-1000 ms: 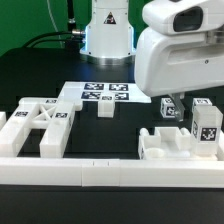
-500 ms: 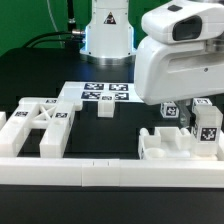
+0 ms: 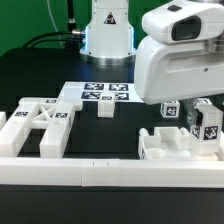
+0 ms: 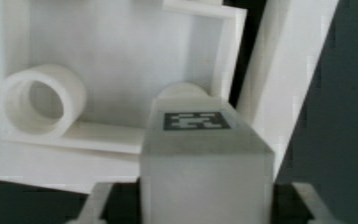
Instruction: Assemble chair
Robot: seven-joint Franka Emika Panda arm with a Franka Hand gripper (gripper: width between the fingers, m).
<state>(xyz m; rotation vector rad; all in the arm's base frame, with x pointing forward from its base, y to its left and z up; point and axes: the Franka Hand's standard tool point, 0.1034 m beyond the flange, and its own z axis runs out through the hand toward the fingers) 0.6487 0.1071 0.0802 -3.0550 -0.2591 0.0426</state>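
The arm is glossy white plastic throughout: its base [image 3: 108,32], at the upper centre of the exterior view, is a rounded column with a small dark triangular mark on its front and a pale blue glow along its lower rim, and thin black cables [image 3: 50,40] curve beside it toward the upper left. The wrist housing [image 3: 180,62], filling the upper right, is a bulky smooth shell with rounded corners and a shallow grey recess on its top cap. Of the gripper [image 4: 204,208], dull grey fingers with black pads show in the wrist view, and part of a finger in the exterior view.
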